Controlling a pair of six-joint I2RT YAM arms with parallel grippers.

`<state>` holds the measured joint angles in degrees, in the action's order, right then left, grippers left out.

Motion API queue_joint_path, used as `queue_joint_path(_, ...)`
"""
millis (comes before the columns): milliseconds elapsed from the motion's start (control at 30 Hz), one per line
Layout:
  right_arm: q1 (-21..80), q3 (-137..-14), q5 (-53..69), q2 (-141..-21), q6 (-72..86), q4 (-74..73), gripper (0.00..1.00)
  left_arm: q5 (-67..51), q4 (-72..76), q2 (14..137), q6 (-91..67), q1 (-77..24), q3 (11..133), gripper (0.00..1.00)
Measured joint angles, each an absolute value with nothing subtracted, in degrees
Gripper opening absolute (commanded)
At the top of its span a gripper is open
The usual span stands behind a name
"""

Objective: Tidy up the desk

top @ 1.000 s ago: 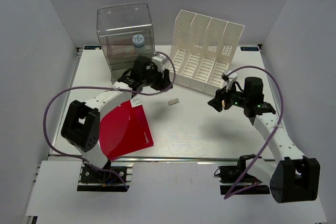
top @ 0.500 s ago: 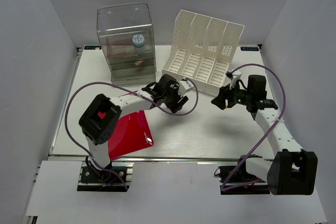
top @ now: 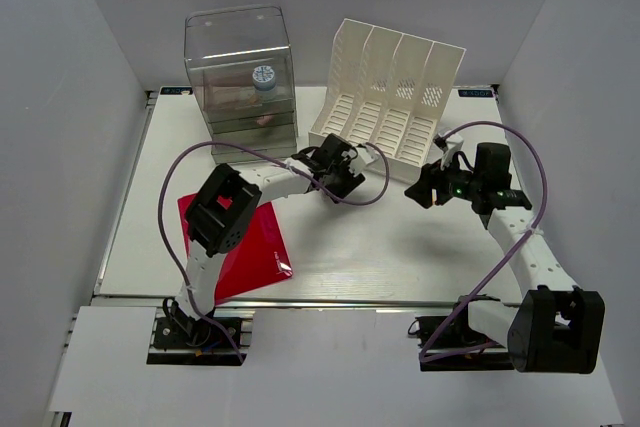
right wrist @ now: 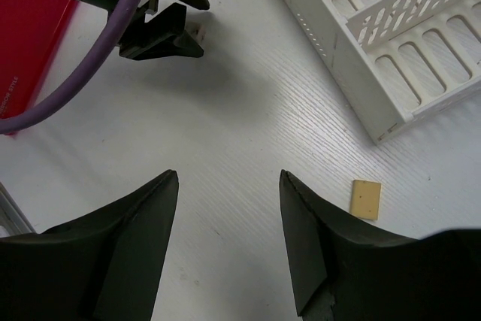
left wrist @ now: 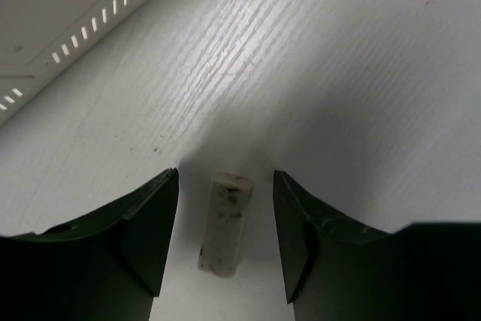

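The table (top: 400,257) is matt white with a fine grain. The rack (top: 392,97) is white plastic, the box (top: 238,52) clear glossy plastic, the folder (top: 262,252) shiny.

Open desk (top: 400,237) before file rack (top: 390,97)

You have a clear drawer box (top: 238,77) standing upright at far left, with a round blue-and-white cap (top: 263,76) showing inside. Just right of it is a white slotted file rack (top: 390,107) with four bays. Red folder (top: 262,252) lies flat, near left. Small white block (left wrist: 225,222), smudged, lies near the rack's front. Tan square chip (right wrist: 366,198) sits just beside the rack's corner.
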<state>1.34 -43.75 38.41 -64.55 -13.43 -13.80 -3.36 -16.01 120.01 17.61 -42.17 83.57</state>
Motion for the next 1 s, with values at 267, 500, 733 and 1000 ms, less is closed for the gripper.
queue_joint_path(267, 1.1, -43.7, 39.1, -64.2, -13.3, -13.8, 0.62, -2.3, -17.7, 120.0, 16.7, -42.1, 83.7, 0.62)
queue_joint_path(500, 0.9, -43.7, 39.4, -64.2, -13.2, -13.8, 0.61, -2.3, -19.5, 119.1, 15.7, -41.8, 82.7, 0.37)
queue_joint_path(733, 0.4, -43.7, 40.7, -63.9, -13.1, -13.8, 0.59, -4.8, -19.7, 118.8, 13.4, -40.5, 82.4, 0.03)
queue_joint_path(1000, -1.0, -43.7, 40.9, -63.1, -13.0, -13.8, 0.46, -5.7, -18.2, 110.8, 2.4, -33.8, 75.9, 0.00)
